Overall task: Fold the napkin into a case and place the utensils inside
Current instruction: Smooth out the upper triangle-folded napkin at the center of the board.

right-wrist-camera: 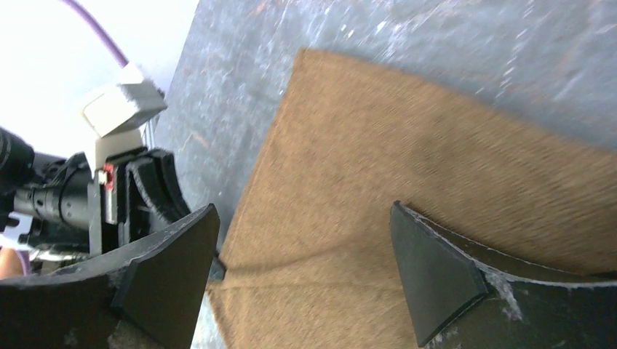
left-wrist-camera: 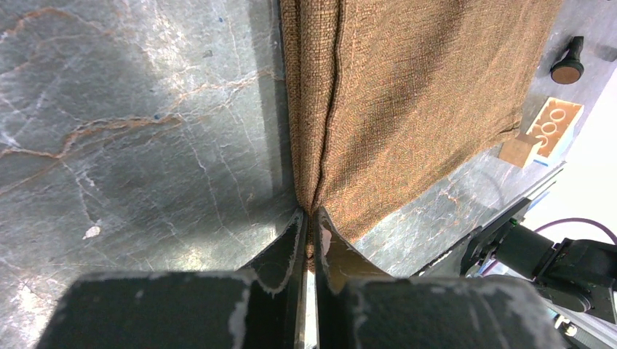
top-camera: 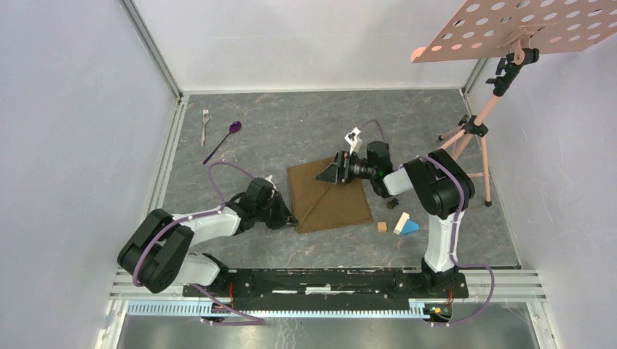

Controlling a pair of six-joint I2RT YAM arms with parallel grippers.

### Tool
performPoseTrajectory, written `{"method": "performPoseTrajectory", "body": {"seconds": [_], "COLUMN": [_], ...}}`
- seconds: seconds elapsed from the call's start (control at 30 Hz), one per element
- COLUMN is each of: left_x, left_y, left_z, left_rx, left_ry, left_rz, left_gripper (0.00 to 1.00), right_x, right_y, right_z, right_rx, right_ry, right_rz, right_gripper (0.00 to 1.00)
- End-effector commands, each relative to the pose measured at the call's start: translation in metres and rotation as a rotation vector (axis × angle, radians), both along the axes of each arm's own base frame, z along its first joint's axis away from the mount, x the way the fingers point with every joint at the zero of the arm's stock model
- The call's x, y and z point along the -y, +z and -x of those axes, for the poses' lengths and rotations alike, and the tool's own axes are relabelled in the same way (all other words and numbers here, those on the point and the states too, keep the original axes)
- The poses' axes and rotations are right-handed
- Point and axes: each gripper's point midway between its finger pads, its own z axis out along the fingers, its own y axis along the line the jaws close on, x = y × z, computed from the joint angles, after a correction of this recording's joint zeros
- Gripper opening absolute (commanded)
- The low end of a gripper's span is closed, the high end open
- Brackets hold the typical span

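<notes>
Napkin (top-camera: 331, 198) partly folded: left gripper (left-wrist-camera: 311, 218) pinched its corner, right gripper (right-wrist-camera: 305, 251) gaped over it; fork (top-camera: 205, 120) and spoon (top-camera: 225, 138) lay well apart, unplaced.

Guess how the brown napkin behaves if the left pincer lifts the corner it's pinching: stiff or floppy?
Probably floppy: the napkin creases into a ridge from the corner pinched in the left pincer, so it should drape, not lift flat. Likely light: it looks like thin woven cloth. The coarse weave looks grippy, so slipping seems unlikely; pushing would probably bunch it.
</notes>
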Motion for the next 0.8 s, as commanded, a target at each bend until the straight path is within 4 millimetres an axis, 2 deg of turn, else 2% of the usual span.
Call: {"method": "performPoseTrajectory", "body": {"seconds": [0.0,0.27,0.4,0.5,0.57,0.67,0.77], "left_x": [-0.031,-0.032,-0.031,-0.028,-0.02,-0.01,-0.005], "left_y": [-0.036,-0.034,-0.032,-0.024,-0.009,0.029,0.068], "left_z": [0.033,0.033,0.032,0.03,0.026,0.017,0.001], "left_rx": [-0.12,-0.11,-0.103,-0.095,-0.075,-0.021,0.06], "left_ry": [0.015,0.016,0.014,0.001,-0.013,-0.028,-0.017], "left_rz": [-0.145,-0.142,-0.141,-0.128,-0.09,-0.034,-0.019], "left_gripper": [0.08,0.08,0.08,0.1,0.15,0.24,0.4], "right_x": [0.011,0.035,0.05,0.056,0.056,0.057,0.055], "right_y": [-0.005,-0.006,-0.008,-0.001,0.008,0.027,0.038], "right_z": [-0.034,-0.079,-0.095,-0.101,-0.098,-0.09,-0.07], "right_rx": [0.04,0.043,0.038,0.052,0.061,0.098,0.102], "right_ry": [-0.031,-0.097,-0.13,-0.13,-0.131,-0.138,-0.145], "right_rz": [0.029,0.036,0.045,0.082,0.114,0.216,0.283], "right_gripper": [0.93,0.93,0.93,0.93,0.93,0.92,0.92]}}
